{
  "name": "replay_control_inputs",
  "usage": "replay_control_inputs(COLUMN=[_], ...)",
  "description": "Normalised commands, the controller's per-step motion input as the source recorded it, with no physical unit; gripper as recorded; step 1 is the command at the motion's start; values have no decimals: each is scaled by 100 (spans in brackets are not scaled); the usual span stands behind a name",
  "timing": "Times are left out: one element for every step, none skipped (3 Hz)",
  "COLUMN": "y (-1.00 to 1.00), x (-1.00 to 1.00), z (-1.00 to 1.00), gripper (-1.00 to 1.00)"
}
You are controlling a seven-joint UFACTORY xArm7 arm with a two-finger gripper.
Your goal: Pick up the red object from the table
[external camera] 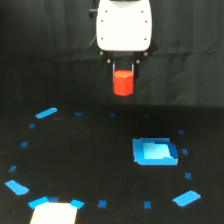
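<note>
A: One container-like thing is on view: a light-blue square tray-like piece (155, 152), lying flat on the matte black worktop (90, 160) toward the exterior view's right. The picture is too blurred to tell whether anything sits in it; I only see a paler patch near its middle.

B: And the small bright red-orange stubby block (123, 83)?

A: It is up off the worktop, held between the two dark fingers of the end effector (123, 75), just below the arm's white rounded housing (123, 24). The end effector is clamped on it; the fingers grip its upper part and the lower part hangs free.

B: How does it look?

A: Plain, short and squat, uniformly red-orange, with a slightly brighter band at its top edge. Whether it is round or faceted I cannot tell.

B: Its axis?

A: It stands upright, the long axis vertical and in line with the fingers, the flat bottom facing the worktop.

B: Where is it relative to the tray piece?

A: Above and toward the exterior view's left of it, well apart.
</note>
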Motion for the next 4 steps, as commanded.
replay_control_inputs(y=[-9, -10, 33, -14], x=[21, 17, 27, -5], z=[31, 30, 12, 56], gripper=[-81, -100, -100, -100])
